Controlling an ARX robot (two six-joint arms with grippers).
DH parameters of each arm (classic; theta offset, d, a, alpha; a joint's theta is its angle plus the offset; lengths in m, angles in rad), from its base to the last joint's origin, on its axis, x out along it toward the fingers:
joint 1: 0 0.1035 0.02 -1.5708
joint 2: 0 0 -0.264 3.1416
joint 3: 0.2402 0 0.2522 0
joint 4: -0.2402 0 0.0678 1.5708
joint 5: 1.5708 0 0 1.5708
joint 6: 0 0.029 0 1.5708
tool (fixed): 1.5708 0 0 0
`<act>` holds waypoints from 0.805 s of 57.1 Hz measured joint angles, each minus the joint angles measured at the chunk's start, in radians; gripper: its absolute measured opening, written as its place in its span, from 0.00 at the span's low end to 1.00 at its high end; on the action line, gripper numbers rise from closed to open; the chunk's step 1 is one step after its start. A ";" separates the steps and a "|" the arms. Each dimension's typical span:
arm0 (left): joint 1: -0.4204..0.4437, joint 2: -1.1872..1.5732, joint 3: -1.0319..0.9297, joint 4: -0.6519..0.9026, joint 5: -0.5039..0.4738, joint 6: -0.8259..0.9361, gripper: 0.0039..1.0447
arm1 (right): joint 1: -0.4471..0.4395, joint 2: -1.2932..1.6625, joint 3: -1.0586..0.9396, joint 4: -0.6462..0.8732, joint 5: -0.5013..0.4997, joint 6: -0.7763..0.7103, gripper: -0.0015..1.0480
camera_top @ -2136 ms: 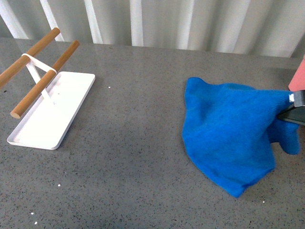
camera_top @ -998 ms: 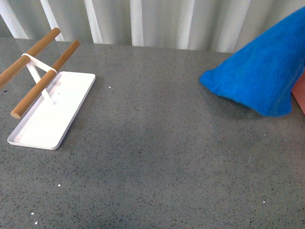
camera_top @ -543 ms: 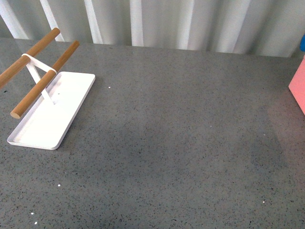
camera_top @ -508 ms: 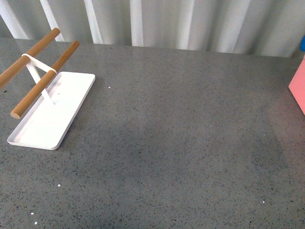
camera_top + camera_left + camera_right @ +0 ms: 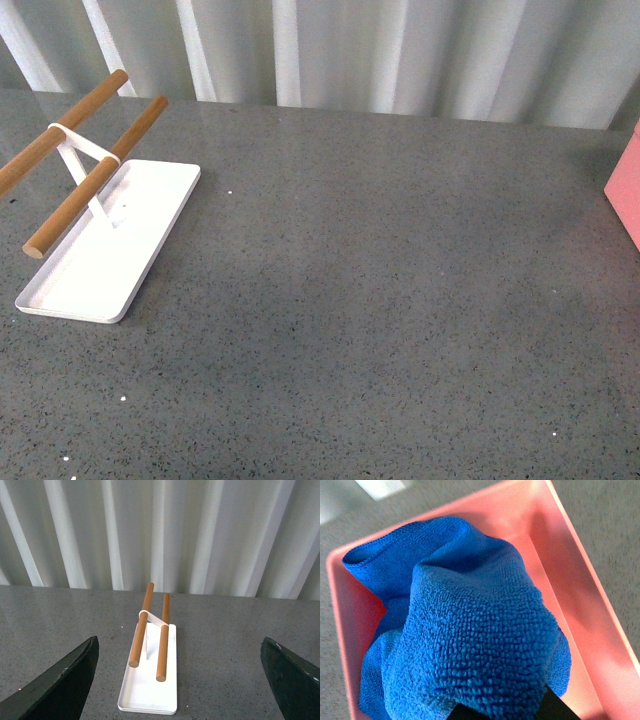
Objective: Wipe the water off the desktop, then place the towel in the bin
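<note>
In the right wrist view the bright blue towel (image 5: 465,635) hangs bunched from my right gripper (image 5: 500,711), which is shut on it. The towel's lower folds lie inside the salmon-pink bin (image 5: 580,600) right below. Only a corner of the bin (image 5: 628,195) shows in the front view, at the right edge, and there the towel and both arms are out of view. The dark grey speckled desktop (image 5: 370,300) fills the front view. My left gripper (image 5: 180,680) is open above the desktop, its two dark fingers (image 5: 60,685) spread wide with nothing between them.
A flat white tray (image 5: 100,250) carrying two wooden rods (image 5: 90,180) on a white bracket lies at the desktop's left; the left wrist view shows this tray (image 5: 150,690) ahead of the open jaws. White corrugated panels (image 5: 330,50) stand behind the desktop's far edge.
The towel was lifted off the desktop, swung up and right out of the front view, and now hangs in the bin. The front view has tilted slightly.
</note>
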 joint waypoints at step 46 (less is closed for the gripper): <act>0.000 0.000 0.000 -0.001 0.000 0.000 0.94 | -0.009 0.112 0.046 -0.201 -0.169 0.165 0.93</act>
